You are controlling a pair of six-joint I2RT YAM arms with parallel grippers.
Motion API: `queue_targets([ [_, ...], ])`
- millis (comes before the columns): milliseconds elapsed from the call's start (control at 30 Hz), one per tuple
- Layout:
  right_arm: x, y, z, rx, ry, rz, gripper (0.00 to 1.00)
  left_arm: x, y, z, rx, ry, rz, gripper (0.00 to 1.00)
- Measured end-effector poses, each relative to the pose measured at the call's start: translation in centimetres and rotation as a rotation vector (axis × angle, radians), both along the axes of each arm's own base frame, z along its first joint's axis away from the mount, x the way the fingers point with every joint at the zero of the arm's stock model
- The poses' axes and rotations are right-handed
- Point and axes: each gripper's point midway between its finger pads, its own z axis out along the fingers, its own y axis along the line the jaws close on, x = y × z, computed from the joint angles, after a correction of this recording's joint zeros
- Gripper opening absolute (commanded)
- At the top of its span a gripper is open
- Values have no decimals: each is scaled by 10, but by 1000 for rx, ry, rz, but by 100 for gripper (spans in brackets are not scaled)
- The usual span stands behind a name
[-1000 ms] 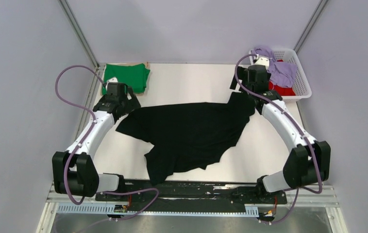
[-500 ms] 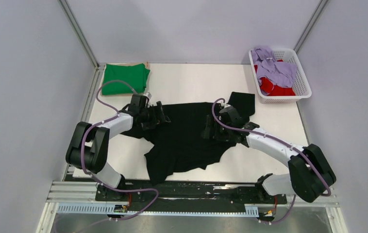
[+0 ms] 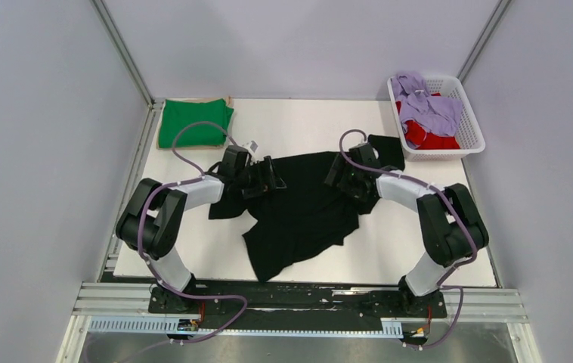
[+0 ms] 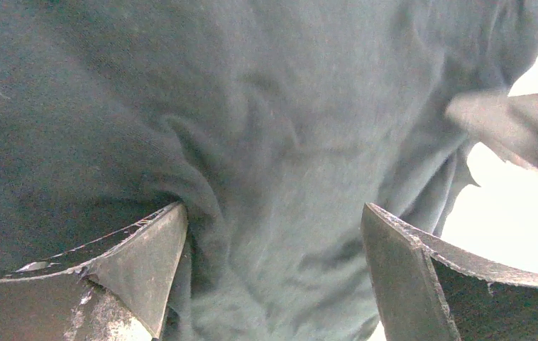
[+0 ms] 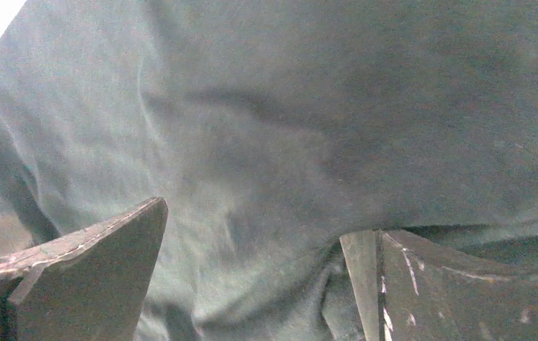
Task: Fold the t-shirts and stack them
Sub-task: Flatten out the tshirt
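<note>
Start with the big white table (image 3: pixel 419 249), and use the white basket (image 3: pixel 471 121) in the far corner to find everything else. The black t-shirt (image 3: pixel 306 212) lies spread out in the middle, left of the basket and closer to you than it. Its long way runs from the end by the basket down toward the near edge, leaning a little away from the basket. One black corner sticks out almost to the basket. The green t-shirt (image 3: pixel 193 123) sits folded far from the basket, in the other far corner. A lavender t-shirt (image 3: pixel 435 112) and a red t-shirt (image 3: pixel 438 141) are inside the basket. Both arms reach to the far end of the black shirt. The right gripper (image 3: pixel 342 172) is on the basket side of it, and the left gripper (image 3: pixel 272 175) is on the side away from the basket. Both are just as near, so you can use both. Up close, each one has its jaws spread wide, with black cloth filling the gap between the fingers (image 4: pixel 131 263) and nothing pinched. The cloth is right in front of both, so you likely just need to close on it.
</note>
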Motion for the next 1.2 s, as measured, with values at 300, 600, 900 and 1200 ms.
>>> queue_targets([
  [300,91,-76,3,-103,-86,-149,100,-33,-40,1,41,-3,-88,100],
  [600,71,-69,35,-234,-138,-10,100,-58,17,43,250,-59,51,100],
  [900,-5,-19,133,-179,-386,156,100,-89,102,58,395,-135,332,100],
  [1200,-165,66,70,-98,-122,580,95,-119,140,45,428,-107,460,100],
])
